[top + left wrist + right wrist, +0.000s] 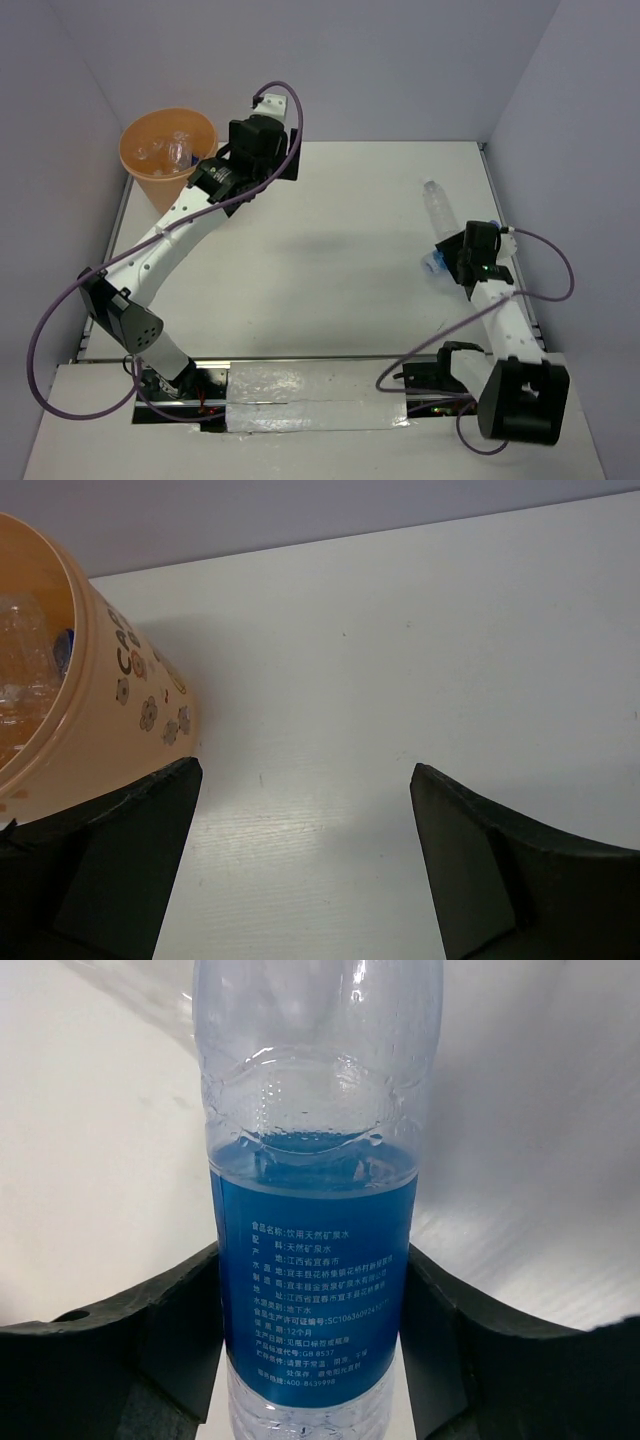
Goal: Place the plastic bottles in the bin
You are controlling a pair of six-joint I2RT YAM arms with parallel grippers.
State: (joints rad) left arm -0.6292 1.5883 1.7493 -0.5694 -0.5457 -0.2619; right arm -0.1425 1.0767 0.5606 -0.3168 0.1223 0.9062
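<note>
Clear crinkled plastic bottle w/ a blue label (310,1290) is over by the right edge of the white table (330,250). It runs slantwise, one end pointing at the right wall. Right gripper (312,1260) is on it: the black fingers (150,1340) press the label from both sides, so the bottle's pinched between them. Whether it's resting on the table or just off it, can't tell from overhead.

Now across to the far-left corner, where the round orange plastic bin (100,750) stands upright, well apart from that bottle. Inside are more clear plastic bottles (172,150), crumpled together, w/ one blue cap (63,650) showing thru the mouth in the left wrist view. The bin's outer wall has a small flower print and some lettering, too partial to read.

Left gripper (305,780) hangs just beside the bin's rim, on the side toward the table's middle. Its fingers are spread wide, w/ only table surface between them.

Between bottle and bin there's the whole width of the table. In the overhead view the white left arm (160,240) has its black wrist right up against the bin's rim. Purple cables (50,330) loop off both arms, and pale grey walls close in on three sides.
</note>
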